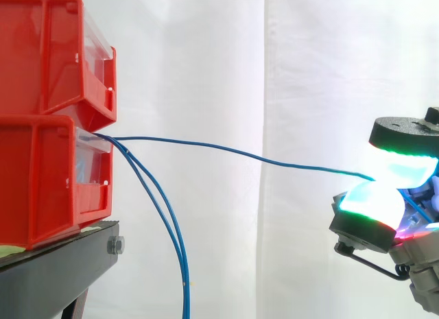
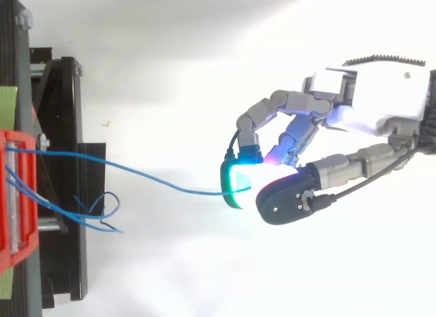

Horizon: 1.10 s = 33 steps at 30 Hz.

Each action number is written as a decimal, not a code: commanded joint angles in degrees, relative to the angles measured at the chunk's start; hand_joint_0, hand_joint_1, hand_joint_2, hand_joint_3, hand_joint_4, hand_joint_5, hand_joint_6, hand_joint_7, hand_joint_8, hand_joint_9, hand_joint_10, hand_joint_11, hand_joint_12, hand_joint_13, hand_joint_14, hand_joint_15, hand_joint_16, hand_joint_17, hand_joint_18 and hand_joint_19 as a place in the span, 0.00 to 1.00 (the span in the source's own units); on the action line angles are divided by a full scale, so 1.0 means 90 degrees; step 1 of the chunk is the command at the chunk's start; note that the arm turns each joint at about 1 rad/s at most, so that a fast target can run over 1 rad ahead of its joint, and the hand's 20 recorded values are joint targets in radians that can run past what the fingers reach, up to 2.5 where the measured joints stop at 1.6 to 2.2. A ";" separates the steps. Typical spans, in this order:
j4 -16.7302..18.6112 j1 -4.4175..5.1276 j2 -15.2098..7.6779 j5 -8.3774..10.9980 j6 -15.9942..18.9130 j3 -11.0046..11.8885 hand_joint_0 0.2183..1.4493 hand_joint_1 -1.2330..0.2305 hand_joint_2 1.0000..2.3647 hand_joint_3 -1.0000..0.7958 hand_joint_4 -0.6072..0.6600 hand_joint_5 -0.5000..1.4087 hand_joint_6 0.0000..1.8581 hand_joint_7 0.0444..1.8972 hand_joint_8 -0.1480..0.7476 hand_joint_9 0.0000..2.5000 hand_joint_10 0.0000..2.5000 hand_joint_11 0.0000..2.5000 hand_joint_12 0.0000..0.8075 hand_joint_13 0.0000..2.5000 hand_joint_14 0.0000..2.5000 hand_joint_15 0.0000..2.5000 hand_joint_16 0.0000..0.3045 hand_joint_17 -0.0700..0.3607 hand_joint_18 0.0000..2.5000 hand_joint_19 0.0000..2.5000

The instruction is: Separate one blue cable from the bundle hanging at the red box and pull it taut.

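Inspector: Hand (image 2: 381, 92) noted first, being closest to the overhead lens. Status?

Recorder: Clamped. Two glowing pads (image 1: 401, 167) pinch the single blue cable (image 1: 240, 153) between them, one above and one below.

Inspector: Position of that cable?

Recorder: It leaves the pinch and runs straight out ahead of the fingertips to the front of the lower red box (image 1: 41, 175), well apart from the hand. Its long axis is near level, climbing slightly away from the hand. A shallow sag shows along it, so it is judged not fully taut.

Inspector: And the bundle (image 1: 170, 223)?

Recorder: Its strands part from the held cable right at the box and drop steeply, far ahead of the hand and below its level, clear of the pinch. Separation appears achieved.

Inspector: Requirement for the next move?

Recorder: In judgement, a draw back toward the wrist along the cable's own line, directly away from the box. Too hard a pull risks the cable slipping through the pads.
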 commanded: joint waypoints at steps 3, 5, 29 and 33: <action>0.0000 0.0000 0.0000 0.0000 -0.0002 0.0000 0.37 0.34 0.02 0.54 0.44 0.15 0.49 0.66 0.50 0.41 0.01 0.50 0.42 0.44 0.01 0.58 0.13 0.36 0.33 0.35; 0.0000 0.0000 0.0000 0.0000 -0.0002 0.0000 0.37 0.34 0.02 0.54 0.44 0.15 0.49 0.66 0.50 0.41 0.01 0.49 0.42 0.44 0.01 0.58 0.13 0.36 0.33 0.35; 0.0000 0.0000 0.0000 0.0000 -0.0002 0.0000 0.37 0.34 0.02 0.54 0.44 0.15 0.49 0.65 0.50 0.40 0.01 0.49 0.43 0.44 0.01 0.56 0.13 0.37 0.34 0.35; 0.0000 0.0000 0.0000 0.0000 -0.0002 0.0000 0.37 0.34 0.02 0.54 0.44 0.15 0.49 0.66 0.50 0.40 0.01 0.49 0.43 0.44 0.01 0.56 0.13 0.37 0.33 0.34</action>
